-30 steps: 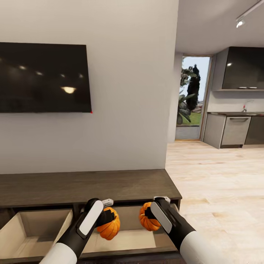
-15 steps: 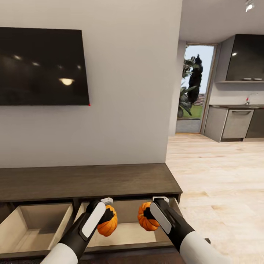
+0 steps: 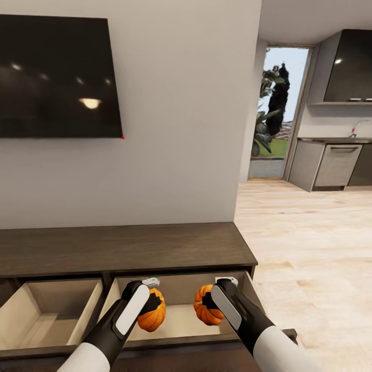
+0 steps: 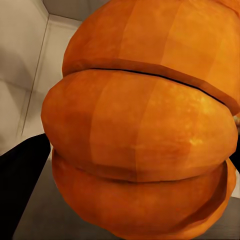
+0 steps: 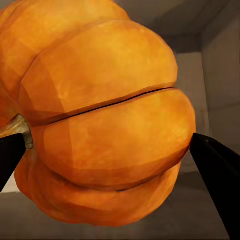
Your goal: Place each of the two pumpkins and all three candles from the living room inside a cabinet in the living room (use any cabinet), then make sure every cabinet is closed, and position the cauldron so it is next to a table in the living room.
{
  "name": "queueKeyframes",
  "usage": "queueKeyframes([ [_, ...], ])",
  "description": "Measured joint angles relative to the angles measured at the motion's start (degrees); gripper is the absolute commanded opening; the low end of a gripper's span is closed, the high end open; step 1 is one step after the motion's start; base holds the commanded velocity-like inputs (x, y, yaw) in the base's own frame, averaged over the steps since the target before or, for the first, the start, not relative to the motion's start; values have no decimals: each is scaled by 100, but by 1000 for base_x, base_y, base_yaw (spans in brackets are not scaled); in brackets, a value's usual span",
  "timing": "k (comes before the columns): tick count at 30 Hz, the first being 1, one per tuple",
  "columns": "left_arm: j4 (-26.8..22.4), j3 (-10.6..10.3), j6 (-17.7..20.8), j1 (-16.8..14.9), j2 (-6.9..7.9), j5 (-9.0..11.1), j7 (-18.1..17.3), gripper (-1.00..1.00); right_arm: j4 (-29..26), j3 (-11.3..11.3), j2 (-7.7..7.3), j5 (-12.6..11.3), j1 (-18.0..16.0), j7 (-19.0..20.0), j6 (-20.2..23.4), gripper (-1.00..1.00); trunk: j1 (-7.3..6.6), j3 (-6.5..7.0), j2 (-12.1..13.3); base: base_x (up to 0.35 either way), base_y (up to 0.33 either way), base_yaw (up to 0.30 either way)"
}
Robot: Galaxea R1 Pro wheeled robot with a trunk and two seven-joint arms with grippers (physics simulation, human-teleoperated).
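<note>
Now, label by label:

Left gripper (image 3: 151, 305): jaws closed on a pumpkin, held above the open right-hand drawer of the cabinet; the black and white arm rises from the lower edge of the head view.

Left pumpkin (image 3: 153, 313): bright orange and ribbed, hanging clear of the pale drawer floor; in the left wrist view (image 4: 140, 135) its ribs crowd the lens, with a dark finger (image 4: 22, 185) at one side.

Right gripper (image 3: 208, 304): jaws clamped on the second pumpkin, just beside the first and over the same drawer.

Right pumpkin (image 3: 204, 306): tipped on its side; the right wrist view (image 5: 105, 120) shows a pale stem stub near one dark finger (image 5: 10, 157), the other finger pressing the opposite flank.

Cabinet (image 3: 124, 248): long, low, dark-brown, set against the grey wall; two drawers stand pulled open side by side, both with beige interiors.

Right drawer (image 3: 178, 289): directly beneath both pumpkins; its floor is bare where visible.

Left drawer (image 3: 51, 305): open; its visible part is bare.

TV (image 3: 54, 77): black screen mounted on the wall above the cabinet, ceiling lights reflected in it.

Background: pale wood floor (image 3: 310, 258) runs to a kitchen (image 3: 336, 160) with grey units and a glazed door (image 3: 276, 113) onto greenery.
</note>
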Motion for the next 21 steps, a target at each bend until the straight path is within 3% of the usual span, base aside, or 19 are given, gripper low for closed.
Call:
queueKeyframes([
  [5, 0, -39, -2, 0, 0, 4, 0, -100, -3, -1, 0, 0, 0, 0, 0, -100, 13, -111, -7, 0, 0, 0],
  [16, -10, -65, -3, -1, -1, 2, -7, -100, -4, 1, 0, -6, -1, -4, -8, -100, 10, -111, -8, 48, 0, 0],
  [21, -2, -73, -10, -1, 13, 1, -391, -100, -4, 0, -2, 4, -1, -3, -4, -100, 12, -111, -8, 120, 0, 0],
])
